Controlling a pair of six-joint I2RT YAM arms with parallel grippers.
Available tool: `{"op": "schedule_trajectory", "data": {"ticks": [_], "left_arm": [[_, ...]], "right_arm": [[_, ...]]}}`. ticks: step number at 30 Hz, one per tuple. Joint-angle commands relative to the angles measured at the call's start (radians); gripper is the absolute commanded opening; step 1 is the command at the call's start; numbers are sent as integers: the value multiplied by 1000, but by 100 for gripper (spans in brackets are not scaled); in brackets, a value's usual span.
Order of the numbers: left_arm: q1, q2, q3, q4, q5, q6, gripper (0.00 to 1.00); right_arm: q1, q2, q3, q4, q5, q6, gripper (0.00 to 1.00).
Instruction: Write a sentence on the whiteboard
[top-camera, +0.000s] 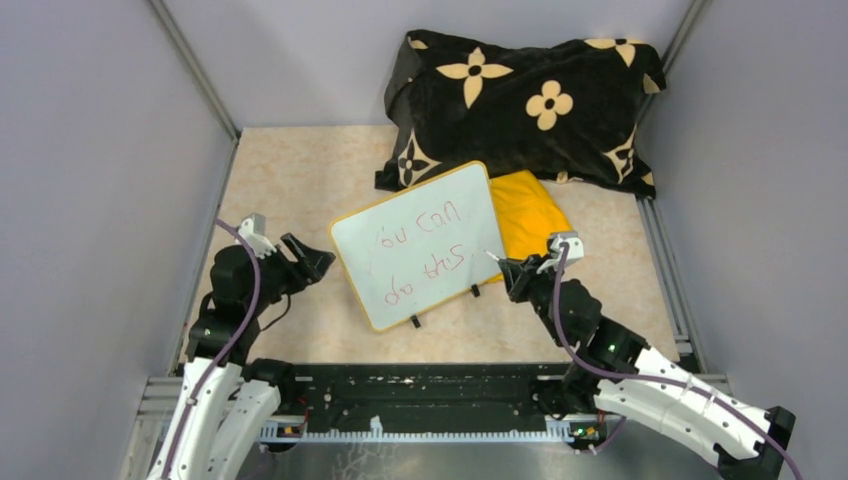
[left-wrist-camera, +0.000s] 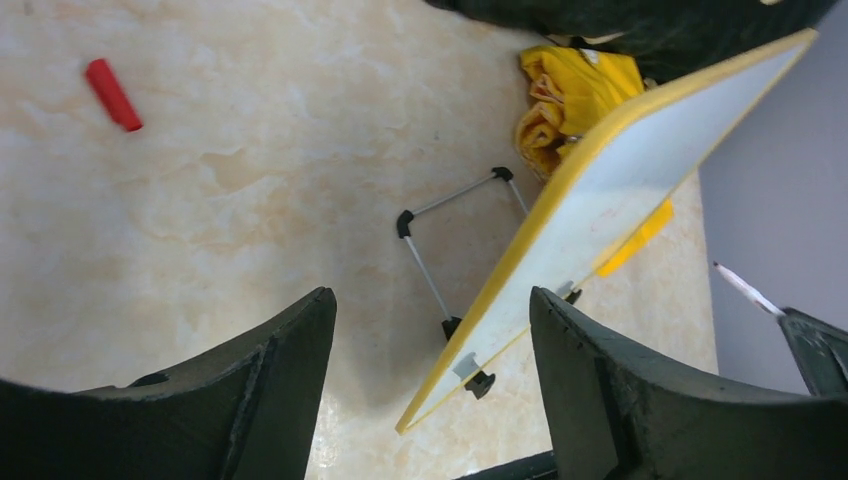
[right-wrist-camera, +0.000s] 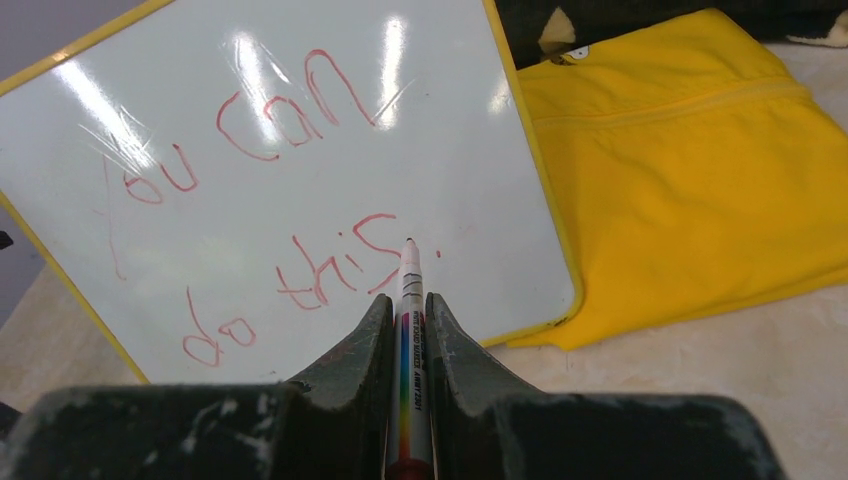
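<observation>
right gripper (right-wrist-camera: 408, 305) pinching marker (right-wrist-camera: 410, 272), tip near whiteboard (right-wrist-camera: 450, 150); left gripper (left-wrist-camera: 432, 300) spread wide, empty.

marker (right-wrist-camera: 410, 285) barrel end hidden in right pincer (right-wrist-camera: 408, 305), yellow cloth (top-camera: 532, 212) partly behind whiteboard (top-camera: 425, 255)

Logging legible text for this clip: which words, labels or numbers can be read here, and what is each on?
"You can": upper line of the sentence, red handwriting on the whiteboard.
"do this": lower line, same board.
Print along the marker held in the right claw: too small to read.
No other text seen.
</observation>
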Motion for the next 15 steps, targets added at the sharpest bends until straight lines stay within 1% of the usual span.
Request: {"op": "schedule_trajectory", "data": {"ticks": [1,5,10,15], "left_arm": [[0,-2,36,-142,-164,-63,79],[-1,1,34,-178,-266,-127,89],[0,18,23,-229,-431,-215,98],[0,67,45,-260,-532,-250,99]], "right_arm": [[-8,-28,58,18,-32,-21,0],[-8,-47,57,4,-39,-22,0],[-8,-87,40,6,-42,-22,0],[-8,-99,38,12,-57,-16,0]]}}
